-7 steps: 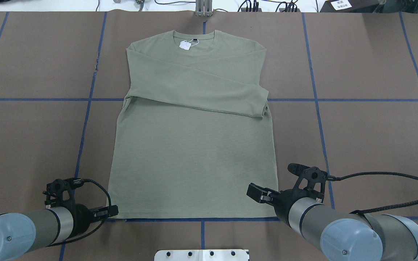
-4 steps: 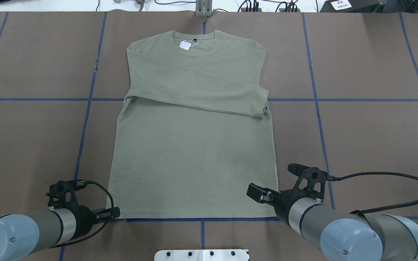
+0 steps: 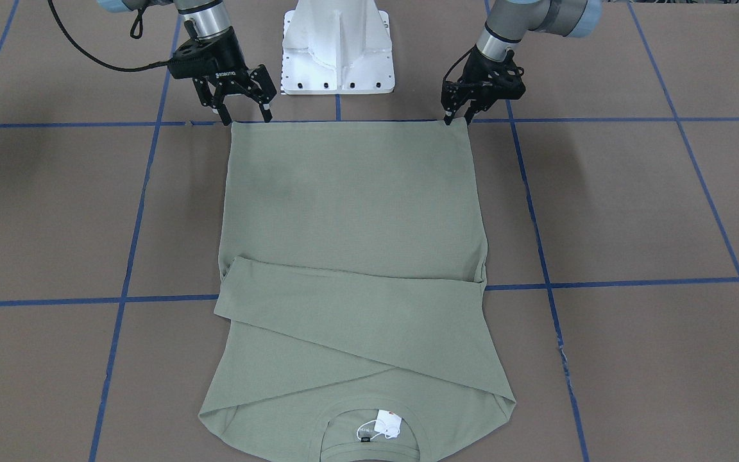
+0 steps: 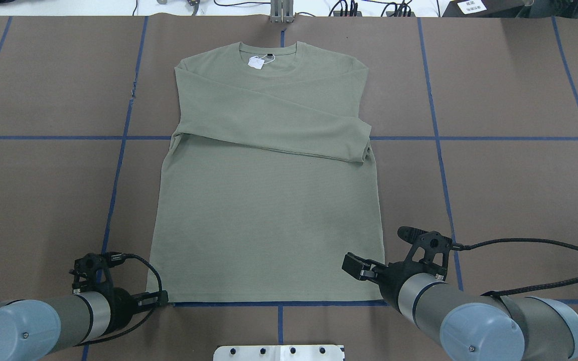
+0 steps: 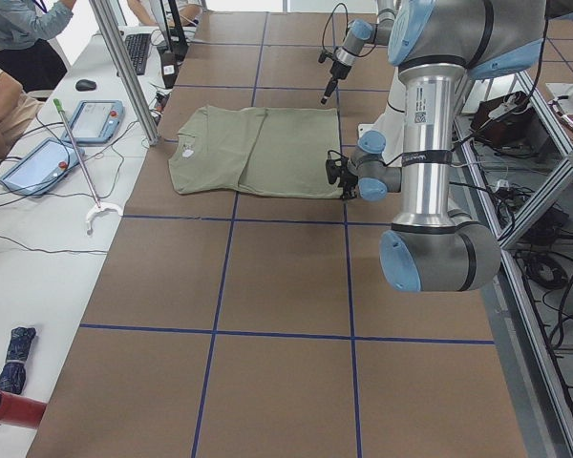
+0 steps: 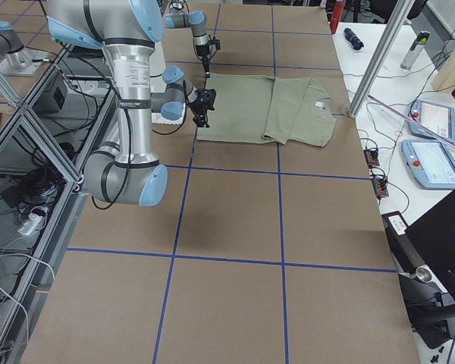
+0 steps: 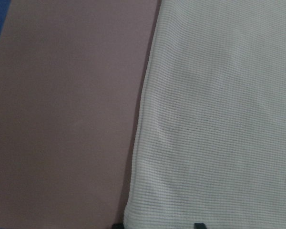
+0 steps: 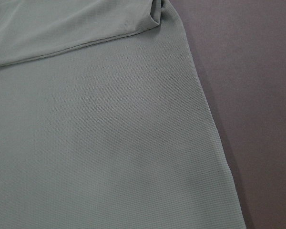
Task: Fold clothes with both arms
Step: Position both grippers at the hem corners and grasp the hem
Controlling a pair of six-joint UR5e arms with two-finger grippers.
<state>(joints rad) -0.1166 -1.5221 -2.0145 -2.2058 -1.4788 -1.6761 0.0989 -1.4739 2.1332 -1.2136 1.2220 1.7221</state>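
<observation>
- Looking over the scene, found one sage-green long-sleeved knit shirt [image 4: 269, 210] spread flat on the brown paper-covered table [image 4: 520, 190].
- Noted both sleeves folded across the body, collar on the side far from the robot, small white paper tag [image 4: 256, 62] at the neck.
- Logged the hem running along a blue tape line [image 4: 319, 303] on the robot's side, near the white metal pedestal base [image 3: 337, 45].
- Placed the silver-and-grey jointed left arm [image 4: 33, 326] low and roughly level, its black two-finger left gripper [image 4: 158, 299] right at the hem's left corner.
- Read that pincer as parted: caught two dark fingertips [image 7: 198, 224] apart at the bottom edge of the left wrist view, with the shirt's side edge running down between them.
- Could not tell from any view whether those tips touched the cloth.
- Placed the silver-and-grey jointed right arm [image 4: 479, 326] angled in toward the hem's right corner, black two-finger right gripper [image 4: 358, 269] at that corner.
- Saw its fingers spread wide in the front-facing view, tips pointing down at the hem line, one outboard of the corner, nothing held.
- Got only cloth and bare table in the right wrist view: shirt's side edge on the right, folded sleeve end at the top.
- Spotted a grey-and-blue handheld pendant [image 5: 95, 119] on the white bench beyond the collar end.
</observation>
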